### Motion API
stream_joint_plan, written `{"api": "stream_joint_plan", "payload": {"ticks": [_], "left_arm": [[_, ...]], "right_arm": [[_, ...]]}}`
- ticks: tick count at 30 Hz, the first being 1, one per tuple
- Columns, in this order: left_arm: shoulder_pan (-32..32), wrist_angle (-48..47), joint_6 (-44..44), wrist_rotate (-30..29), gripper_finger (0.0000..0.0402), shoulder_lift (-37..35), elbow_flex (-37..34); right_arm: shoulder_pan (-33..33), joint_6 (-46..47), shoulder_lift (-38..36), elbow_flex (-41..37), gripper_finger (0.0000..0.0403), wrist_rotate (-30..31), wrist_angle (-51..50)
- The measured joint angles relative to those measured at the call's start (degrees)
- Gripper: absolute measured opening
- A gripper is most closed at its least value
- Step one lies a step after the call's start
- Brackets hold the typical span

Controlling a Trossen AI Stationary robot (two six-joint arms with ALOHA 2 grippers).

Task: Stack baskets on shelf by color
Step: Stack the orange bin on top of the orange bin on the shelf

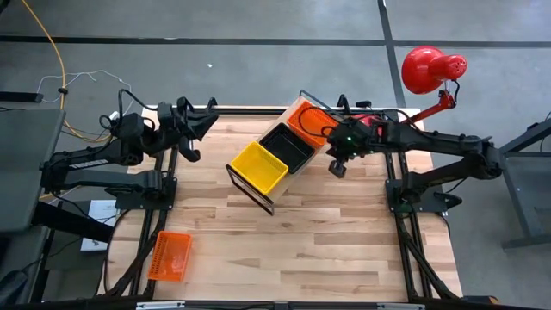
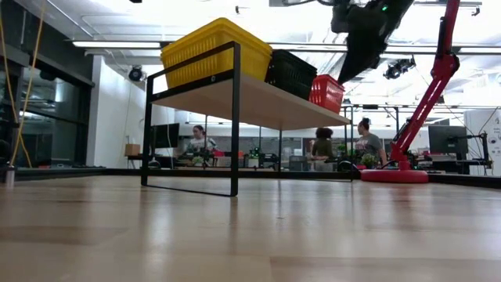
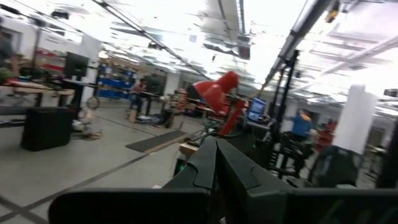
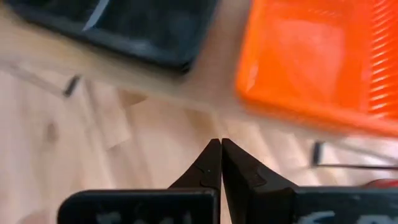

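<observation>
Wooden table (image 1: 301, 241); shelf (image 1: 320, 143) with three baskets (image 1: 257, 166), right gripper (image 4: 220, 155) apparently closed, empty, above.

yellow basket (image 1: 258, 166): bright yellow, with fine mesh sides
black basket (image 1: 287, 145): black all over, dark perforated walls
orange basket on the shelf (image 1: 307, 117): vivid orange with ribbed mesh sides, close ahead of the right claw (image 4: 221, 163); it reads redder in the low view
loose orange basket (image 1: 170, 256): the same orange, gridded mesh
shelf (image 2: 258, 98): pale wood board on a thin black wire frame
tabletop (image 1: 293, 241): light wood in blond strips with darker streaks
lamp (image 1: 430, 71): glossy red shade, red arm and base
right claw: matte black fingers
left claw (image 3: 216, 168): black as well
floor (image 1: 258, 21): grey, crossed by dark lines
cable (image 1: 53, 43): yellow
</observation>
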Motion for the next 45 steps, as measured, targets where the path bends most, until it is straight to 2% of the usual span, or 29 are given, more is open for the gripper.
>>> {"api": "stream_joint_plan", "payload": {"ticks": [7, 12, 18, 25, 28, 31, 35, 38, 41, 45], "left_arm": [[0.0, 0.0, 0.2, 5.1, 0.0, 0.0, 0.0], [0.0, -1.2, 1.8, 8.7, 0.0, 0.0, 0.0], [0.0, -4.7, 0.4, 9.0, 0.0002, 0.0, 0.0], [-1.6, -6.2, 0.0, 8.9, 0.0026, 0.8, 0.0], [-5.4, -5.9, -1.1, 8.5, 0.005, 2.6, 0.0], [-11.3, -7.8, -3.3, 5.6, 0.0082, 6.1, 1.8], [-21.1, -15.4, -3.5, -1.8, 0.0129, 11.6, 6.7], [-28.2, -25.3, -4.0, -5.8, 0.0158, 15.2, 11.3], [-34.8, -39.1, -8.2, -8.9, 0.0177, 18.3, 15.8], [-42.7, -59.5, -16.9, -9.3, 0.0188, 21.5, 20.4]], "right_arm": [[5.2, 5.1, -3.5, 0.0, 0.0, -2.9, -3.2], [9.5, 10.4, -4.6, 0.0, 0.0, -2.4, -3.1], [15.1, 19.6, -5.7, 0.0, 0.0, 0.5, -3.4], [24.5, 29.8, -8.6, 0.0, 0.0, 8.4, -7.1], [29.3, 32.6, -10.1, 0.0, 0.0, 12.2, -10.2], [33.6, 34.7, -12.3, 0.0, 0.0, 16.4, -13.2], [38.8, 36.5, -15.7, 0.0, 0.0, 20.0, -16.0], [42.1, 37.6, -18.5, 0.0, 0.0, 22.1, -17.5], [44.4, 38.0, -20.6, 0.0, 0.0, 23.0, -17.6], [46.4, 38.0, -21.8, 0.0, 0.0, 25.1, -17.5]]}}
